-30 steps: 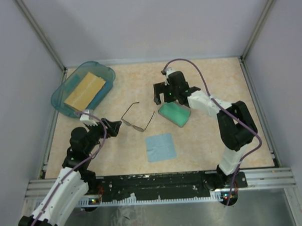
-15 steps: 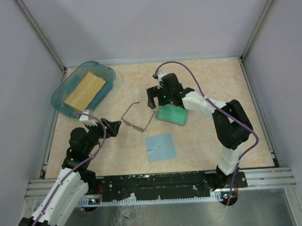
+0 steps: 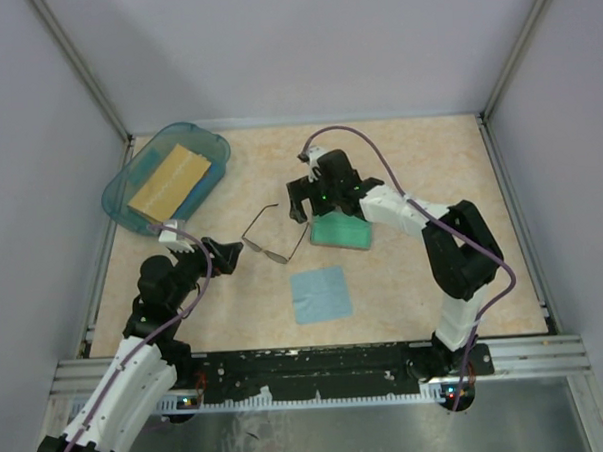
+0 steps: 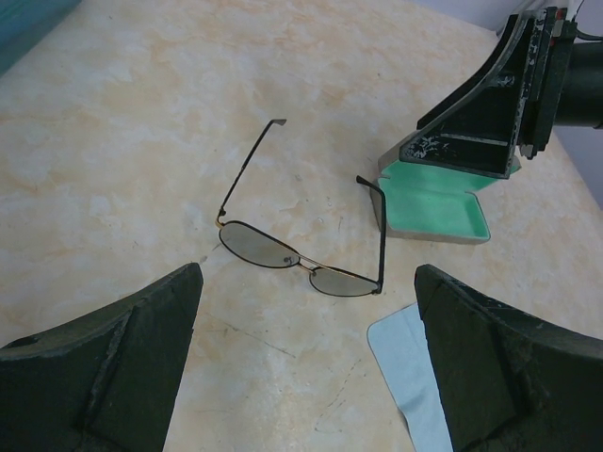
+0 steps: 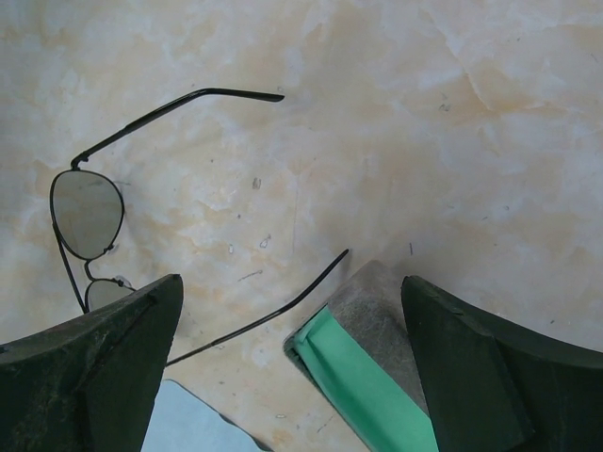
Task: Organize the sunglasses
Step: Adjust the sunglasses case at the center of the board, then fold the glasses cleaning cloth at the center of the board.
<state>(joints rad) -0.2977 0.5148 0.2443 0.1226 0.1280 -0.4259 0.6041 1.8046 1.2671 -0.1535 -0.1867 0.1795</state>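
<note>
The sunglasses (image 3: pixel 273 242) lie unfolded on the table, lenses toward me, temple arms pointing away; they also show in the left wrist view (image 4: pixel 259 247) and the right wrist view (image 5: pixel 87 215). My left gripper (image 3: pixel 229 251) is open and empty just left of them, well above the table (image 4: pixel 306 306). The open grey case (image 3: pixel 342 231) with green lining lies right of the glasses (image 4: pixel 438 212). My right gripper (image 3: pixel 309 203) is open and empty above the case's left end (image 5: pixel 372 311), with one temple tip beside that end (image 5: pixel 292 282).
A light blue cloth (image 3: pixel 318 293) lies flat in front of the case (image 4: pixel 410 367) (image 5: pixel 188 424). A teal bin (image 3: pixel 207 149) holding a tan block stands at the back left corner. Grey walls close off the table on three sides.
My right gripper has moved left and slightly nearer, toward the glasses. The case has turned and shifted a little left with it. The left arm and the glasses have not moved.
</note>
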